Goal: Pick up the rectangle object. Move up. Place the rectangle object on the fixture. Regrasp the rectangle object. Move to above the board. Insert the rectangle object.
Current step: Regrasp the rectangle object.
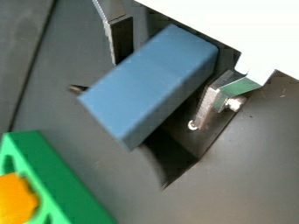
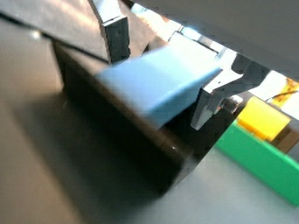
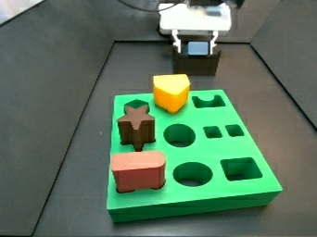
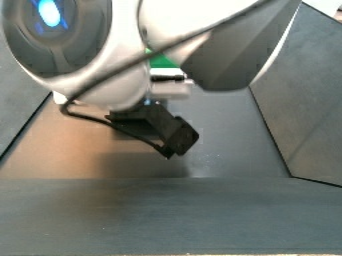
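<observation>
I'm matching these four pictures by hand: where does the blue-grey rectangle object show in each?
Wrist view: rectangle object fills the centre, between the gripper fingers.
Wrist view: centre, over the dark fixture.
Side view: between the gripper fingers, at the fixture beyond the board.
Side view: not visible; the arm blocks it.
Shared landmark: the green board.

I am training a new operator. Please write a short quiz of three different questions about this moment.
1. True or false: the rectangle object lies flat on the board.
2. What stands between the end effector fingers? A) yellow block B) rectangle object C) nothing
3. What dark thing is under the end effector in both wrist views?

Key: 1 false, the block sits tilted at the fixture. 2 B. 3 the fixture.
</observation>
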### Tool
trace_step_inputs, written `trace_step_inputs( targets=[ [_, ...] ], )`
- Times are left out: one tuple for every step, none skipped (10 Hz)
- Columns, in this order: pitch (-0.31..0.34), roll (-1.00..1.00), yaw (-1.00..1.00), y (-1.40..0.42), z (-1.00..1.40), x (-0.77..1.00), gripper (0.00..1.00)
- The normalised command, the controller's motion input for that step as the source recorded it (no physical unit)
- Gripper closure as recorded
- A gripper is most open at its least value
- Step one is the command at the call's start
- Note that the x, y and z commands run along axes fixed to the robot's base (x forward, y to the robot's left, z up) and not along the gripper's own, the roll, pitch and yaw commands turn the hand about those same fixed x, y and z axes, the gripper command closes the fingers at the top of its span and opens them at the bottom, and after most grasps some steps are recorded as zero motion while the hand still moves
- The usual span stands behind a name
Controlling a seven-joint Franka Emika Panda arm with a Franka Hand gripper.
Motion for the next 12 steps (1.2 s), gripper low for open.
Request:
trace_step_inputs(
  targets=[
    [0.053,0.0,0.02,0.0,1.0,-0.02,0.0],
    [0.059,0.03,0.01,-0.01,1.0,-0.03,0.0],
    [0.066,0.04,0.01,-0.01,1.0,-0.03,0.0],
    [0.078,0.05,-0.01,0.0,0.88,-0.03,0.0],
    [0.084,0.05,-0.01,0.0,0.7,-0.03,0.0],
    [0.089,0.05,-0.03,0.0,0.46,-0.03,0.0],
    [0.086,0.05,-0.03,0.01,0.34,-0.02,0.0],
    [0.072,1.0,0.01,-1.0,0.95,-0.08,0.0],
    [0.07,1.0,0.01,-1.0,0.88,-0.07,0.0],
    [0.056,1.0,0.01,-1.0,0.84,-0.11,0.0],
    [0.051,1.0,0.01,-1.0,0.81,-0.13,0.0],
    [0.045,1.0,0.01,-0.82,0.56,-0.11,0.0]
  ],
)
